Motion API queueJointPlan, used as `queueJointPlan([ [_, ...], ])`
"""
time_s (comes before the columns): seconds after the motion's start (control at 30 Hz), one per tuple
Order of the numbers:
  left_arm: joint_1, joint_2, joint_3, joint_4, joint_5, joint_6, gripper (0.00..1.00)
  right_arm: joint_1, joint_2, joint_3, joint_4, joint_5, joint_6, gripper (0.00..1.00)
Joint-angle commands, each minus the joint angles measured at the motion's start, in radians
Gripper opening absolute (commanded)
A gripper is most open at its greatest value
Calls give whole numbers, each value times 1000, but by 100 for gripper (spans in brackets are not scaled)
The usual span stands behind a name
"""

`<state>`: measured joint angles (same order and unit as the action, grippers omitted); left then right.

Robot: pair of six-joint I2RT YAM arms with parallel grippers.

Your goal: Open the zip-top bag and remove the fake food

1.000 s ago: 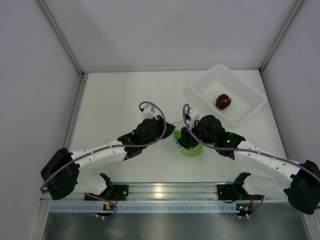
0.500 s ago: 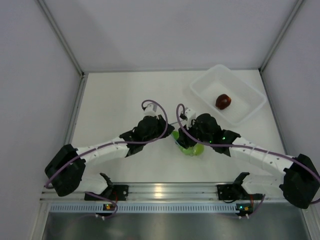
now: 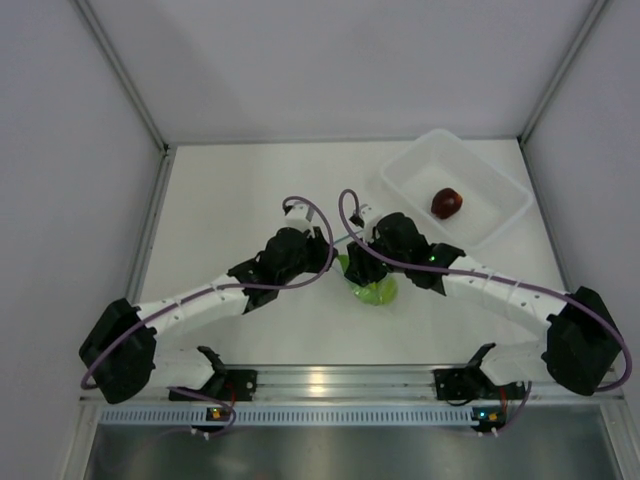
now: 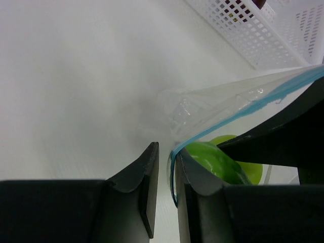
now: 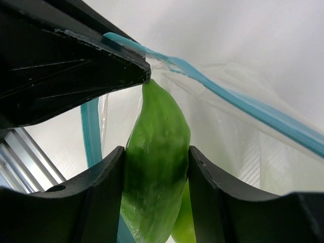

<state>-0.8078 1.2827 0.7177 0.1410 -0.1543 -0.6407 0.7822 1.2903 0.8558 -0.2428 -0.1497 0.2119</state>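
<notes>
Dark red-brown round plastic fruit [image 3: 446,203] lies in the white tray [image 3: 410,155], upper right. At centre, right gripper [image 5: 154,152] clamps the elongated green fruit [image 5: 157,192] inside the clear zip-top bag [image 4: 212,106]. Left gripper [image 4: 165,152], nearly closed, has its blue edge between its fingers. Yellow-green apple [image 4: 251,172] not yet out.

From overhead we see the whole table [image 3: 250,190]; both wrist cameras sit close, sharing the bag [image 4: 217,104] and green fruit [image 5: 157,167].

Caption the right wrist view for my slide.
Right gripper pinches an elongated green plastic fruit between the light blue zipper strips of a clear plastic bag.
</notes>
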Motion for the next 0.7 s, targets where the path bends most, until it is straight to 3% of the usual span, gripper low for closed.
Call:
queueJointPlan([
  [0.0, 4, -58, -9, -32, -57, 98, 24, -11, 21, 68, -32, 12, 18, 0],
  [0.4, -24, -65, 0, 5, -8, 194, 23, -11, 66, 100, -39, -13, 38, 0],
  [0.43, -27, -65, 0, 3, -19, 191, 21, -11, 66, 100, -32, -25, 38, 0],
  [0.53, -27, -56, -3, 2, -76, 174, 0, -9, 52, 85, -15, -24, 38, 0],
  [0.67, -27, -45, -17, 0, -137, 147, 0, -9, 35, 72, -21, -21, 29, 0],
])
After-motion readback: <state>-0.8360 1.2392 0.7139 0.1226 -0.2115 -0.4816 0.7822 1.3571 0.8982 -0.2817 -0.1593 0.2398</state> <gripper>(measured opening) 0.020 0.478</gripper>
